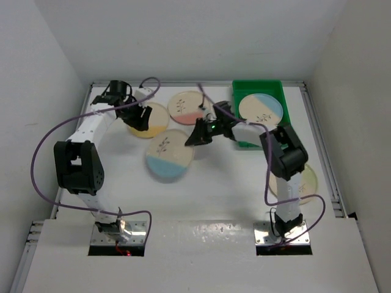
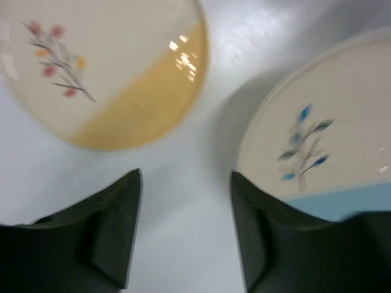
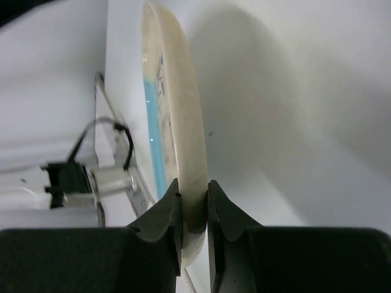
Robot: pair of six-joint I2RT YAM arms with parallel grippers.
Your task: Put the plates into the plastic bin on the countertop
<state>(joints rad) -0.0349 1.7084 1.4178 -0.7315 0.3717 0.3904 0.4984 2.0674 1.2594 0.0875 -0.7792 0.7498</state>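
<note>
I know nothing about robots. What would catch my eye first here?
First, the bright green plastic bin at the far right of the white countertop, with a blue-and-cream plate lying in it. Next, the right gripper pinches the rim of a blue-segment plate mid-table. The left gripper hangs open near a yellow-segment plate.

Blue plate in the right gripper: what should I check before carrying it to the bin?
1. Grip: right gripper shut on the blue plate at its rim: ok.
2. Handoff: left gripper open, holding nothing: ok.
3. Blue plate lifted off the countertop: ok.
4. Room in the plastic bin: ok, on top of the binned plate.
5. Pink plate clear of the route: cannot tell.
</note>
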